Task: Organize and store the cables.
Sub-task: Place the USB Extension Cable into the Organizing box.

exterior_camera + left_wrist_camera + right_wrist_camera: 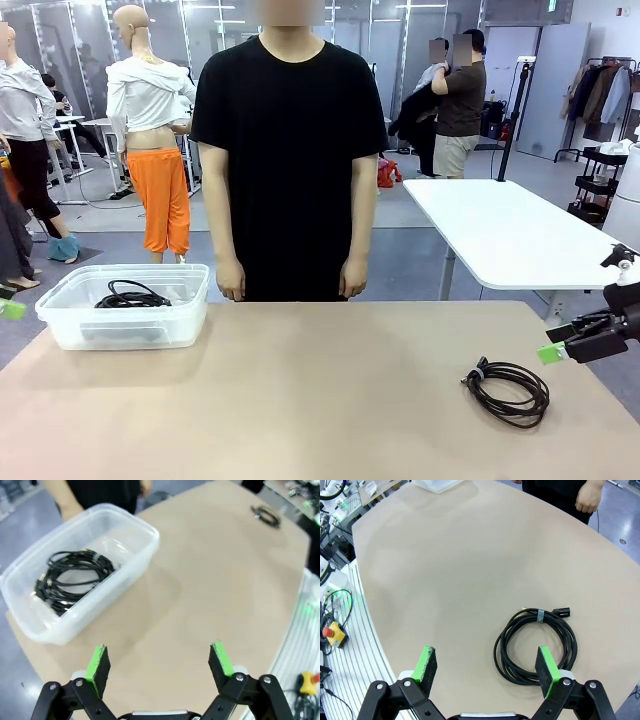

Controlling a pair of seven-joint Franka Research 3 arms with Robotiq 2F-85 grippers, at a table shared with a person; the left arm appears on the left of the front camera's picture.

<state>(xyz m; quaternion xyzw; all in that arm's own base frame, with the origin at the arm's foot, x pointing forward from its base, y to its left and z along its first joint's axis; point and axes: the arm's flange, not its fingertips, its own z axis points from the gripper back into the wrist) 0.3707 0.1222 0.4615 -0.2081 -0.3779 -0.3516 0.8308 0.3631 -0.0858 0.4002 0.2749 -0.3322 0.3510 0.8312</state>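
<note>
My right gripper [487, 667] hangs spread and empty well above the table, off to the side of a coiled black cable [536, 644], whose plug end shows here. My left gripper [160, 662], likewise spread, looks past its fingertips into a clear bin [127, 577] holding more cables [70, 577].

— What do we see of the cables?
— We see one black coiled cable [508, 391] lying flat on the surface, right side, bound by a small tie, plug ends beside the tie.
— And the others?
— We see a bundle of thin black cables [131, 296] inside the clear bin [70, 325] at far left.
</note>
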